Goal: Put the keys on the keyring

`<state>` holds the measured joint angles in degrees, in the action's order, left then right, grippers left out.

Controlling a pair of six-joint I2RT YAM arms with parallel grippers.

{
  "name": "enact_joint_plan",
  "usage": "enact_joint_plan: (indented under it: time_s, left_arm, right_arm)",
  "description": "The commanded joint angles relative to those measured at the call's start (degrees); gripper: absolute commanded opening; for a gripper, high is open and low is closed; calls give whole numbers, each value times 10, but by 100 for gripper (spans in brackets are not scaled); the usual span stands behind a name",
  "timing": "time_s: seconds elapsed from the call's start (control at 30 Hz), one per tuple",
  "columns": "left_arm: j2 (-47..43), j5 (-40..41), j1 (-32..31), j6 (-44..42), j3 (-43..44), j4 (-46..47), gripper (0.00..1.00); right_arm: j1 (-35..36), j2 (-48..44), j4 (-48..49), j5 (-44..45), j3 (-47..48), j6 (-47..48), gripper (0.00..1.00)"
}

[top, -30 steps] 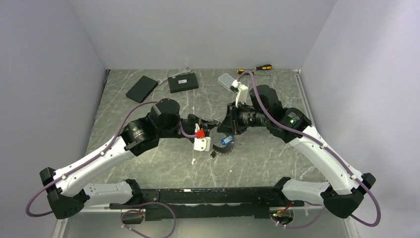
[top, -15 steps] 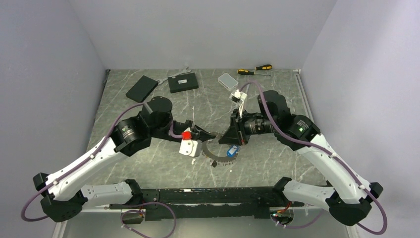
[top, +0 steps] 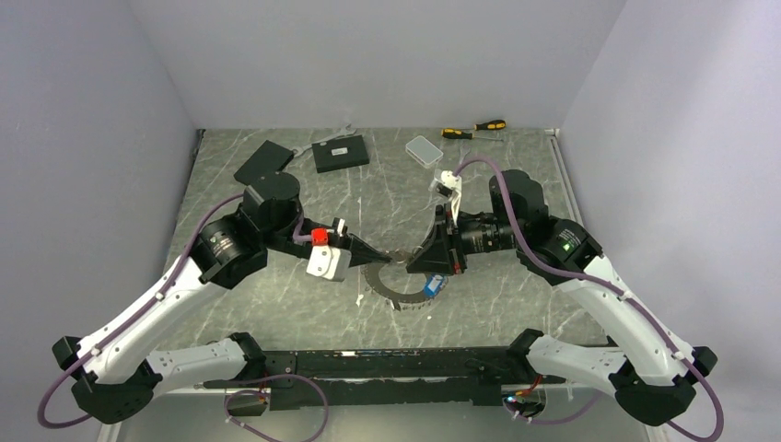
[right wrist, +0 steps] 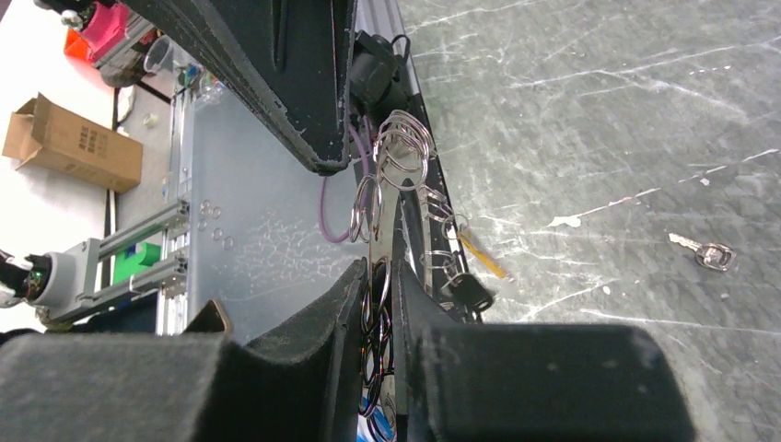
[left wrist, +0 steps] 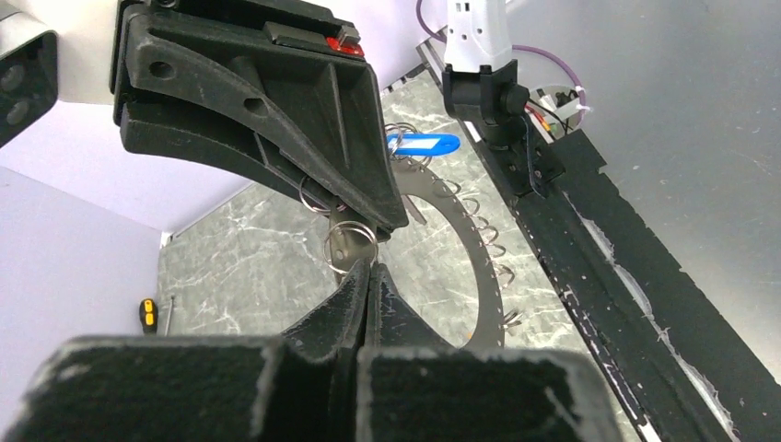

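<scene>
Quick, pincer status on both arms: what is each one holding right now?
Left pincer: closed, holding nothing.
Right pincer: closed on the keyring.

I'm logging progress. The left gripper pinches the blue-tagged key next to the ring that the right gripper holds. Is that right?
Not quite. The left gripper is closed but empty, not pinching the blue-tagged key. The blue tag sits further along the ring, past the right gripper. The left wrist view shows this. The right gripper does hold the ring.
</scene>
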<state>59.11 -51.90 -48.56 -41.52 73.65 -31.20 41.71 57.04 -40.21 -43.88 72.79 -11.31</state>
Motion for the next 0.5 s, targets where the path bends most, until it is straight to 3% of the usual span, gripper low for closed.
enact_joint_plan:
  time_s: [0.0, 0.1, 0.17, 0.33, 0.47]
  left_arm:
    - [-9, 1, 6, 28, 1, 31, 3]
    - [-25, 51, 6, 62, -26, 86, 55]
    - [-33, 75, 6, 78, -42, 125, 73]
    - [-11, 110, 6, 78, -24, 92, 73]
    - [2, 121, 6, 108, -26, 107, 64]
  right_arm:
    - [-2, -11, 38, -4, 11, 4, 0]
    - [-1, 5, 10, 45, 32, -9, 0]
    - [-1, 15, -11, 78, 47, -19, 0]
    - [-1, 11, -9, 116, 47, -35, 0]
    - [-1, 10, -17, 126, 53, -39, 0]
